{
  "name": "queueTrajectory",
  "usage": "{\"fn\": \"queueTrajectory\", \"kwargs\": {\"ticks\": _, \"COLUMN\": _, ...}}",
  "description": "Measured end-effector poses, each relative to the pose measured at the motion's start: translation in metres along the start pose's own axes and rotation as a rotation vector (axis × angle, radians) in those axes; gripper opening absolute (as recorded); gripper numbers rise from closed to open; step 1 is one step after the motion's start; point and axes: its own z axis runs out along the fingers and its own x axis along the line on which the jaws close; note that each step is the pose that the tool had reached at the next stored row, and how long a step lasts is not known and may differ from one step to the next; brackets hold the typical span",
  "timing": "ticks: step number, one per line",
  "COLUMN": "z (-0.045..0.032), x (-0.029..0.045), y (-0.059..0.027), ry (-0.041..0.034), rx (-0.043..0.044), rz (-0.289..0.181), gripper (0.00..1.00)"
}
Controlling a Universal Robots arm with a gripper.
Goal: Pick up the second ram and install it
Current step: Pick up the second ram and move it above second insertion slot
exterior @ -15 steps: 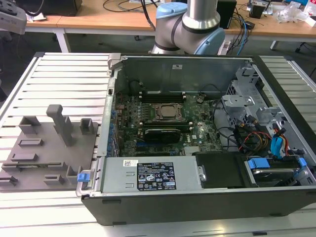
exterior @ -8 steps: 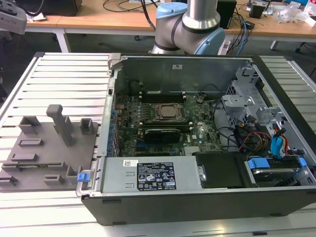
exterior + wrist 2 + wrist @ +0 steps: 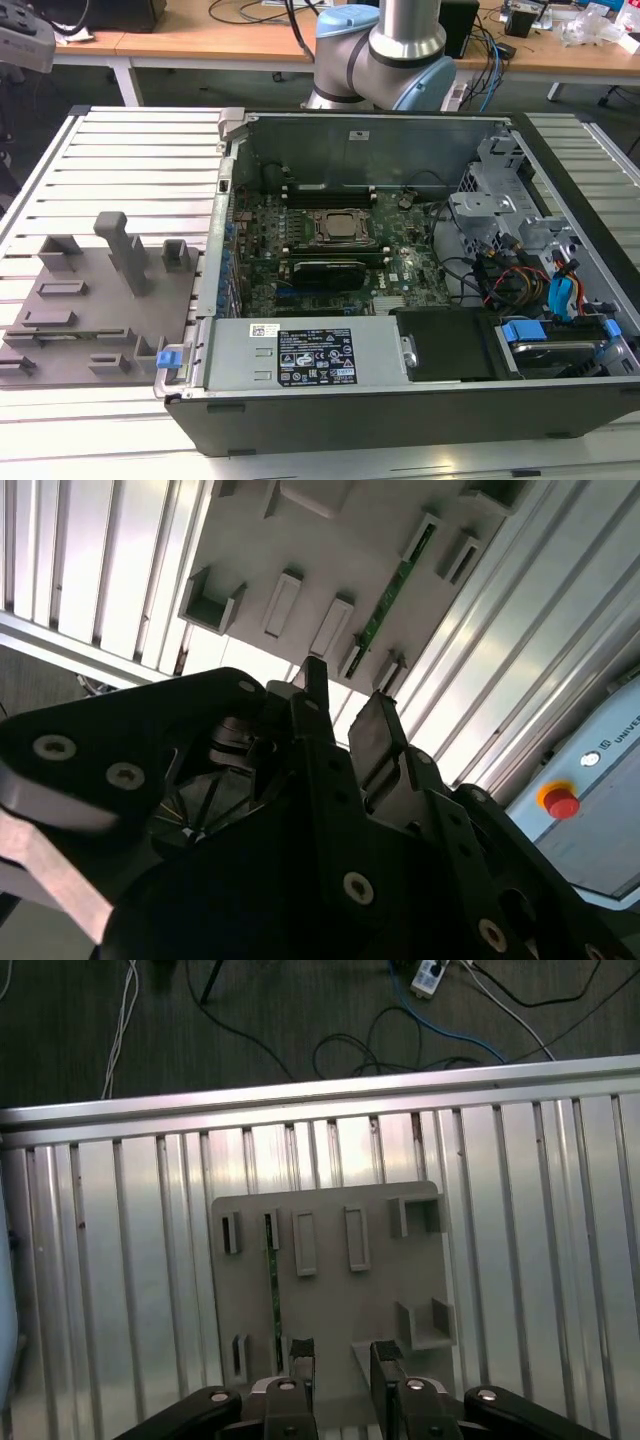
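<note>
Grey fixture (image 3: pixel 330 1310): second ram (image 3: pixel 273 1290) beside jaws

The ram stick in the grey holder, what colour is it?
Green. The second ram shows best in the second wrist view, edge-up in the grey holder.

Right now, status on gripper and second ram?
Gripper open, empty, above the fixture. Ram on edge in a fixture slot, untouched. Nothing between them.

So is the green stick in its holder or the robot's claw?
In the holder. The green stick stands edgewise in a slot of the grey holder; the gripper is open, empty.
</note>
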Motion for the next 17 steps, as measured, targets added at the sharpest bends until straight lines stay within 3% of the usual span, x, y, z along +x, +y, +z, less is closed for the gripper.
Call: {"fn": "queueTrajectory", "kwargs": {"ticks": 17, "z": 0.0136, "x": 0.0004, "y": -0.0006, "ry": 0.0, "rx": 0.0, "rz": 0.0, "gripper": 0.36}}
